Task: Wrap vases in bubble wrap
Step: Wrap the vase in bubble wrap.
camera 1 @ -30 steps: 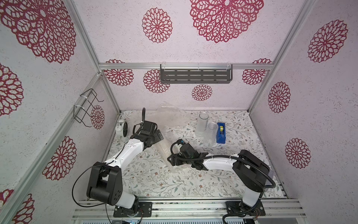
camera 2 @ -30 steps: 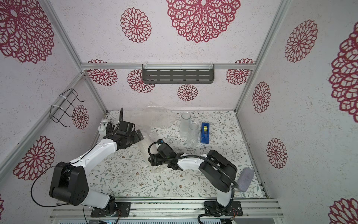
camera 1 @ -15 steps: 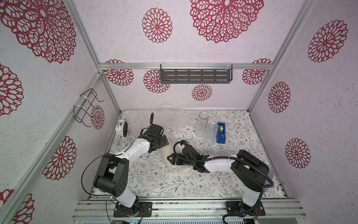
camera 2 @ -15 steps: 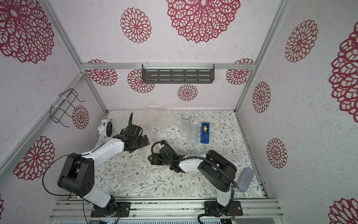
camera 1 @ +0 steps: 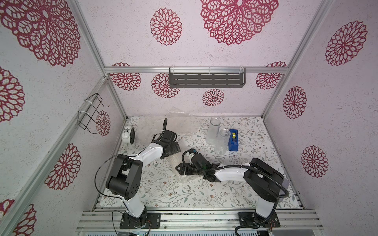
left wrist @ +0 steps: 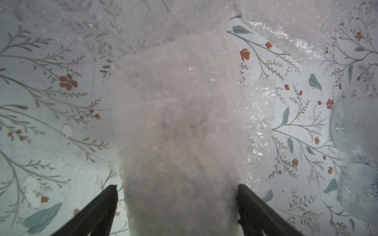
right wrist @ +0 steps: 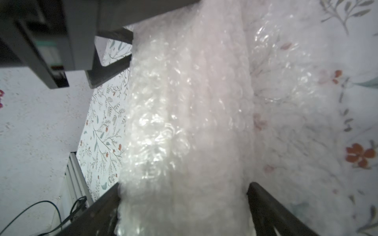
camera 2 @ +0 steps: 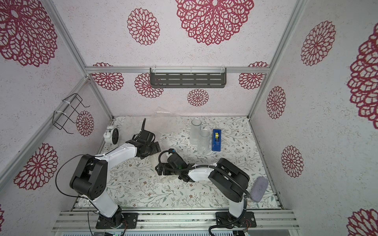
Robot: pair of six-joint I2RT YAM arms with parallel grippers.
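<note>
The floral tabletop carries loose bubble wrap crumpled against its back edge. Near the middle lies a wrapped bundle; what is inside is too blurred to tell. The left pincer stands wide astride one end and the right pincer wide astride the other, with fingers at the bundle's sides. It cannot be told whether either squeezes. Toward the back right, the frosted glass cylinder stands upright. The clear ribbed glass is just beside it, next to the blue tape dispenser.
</note>
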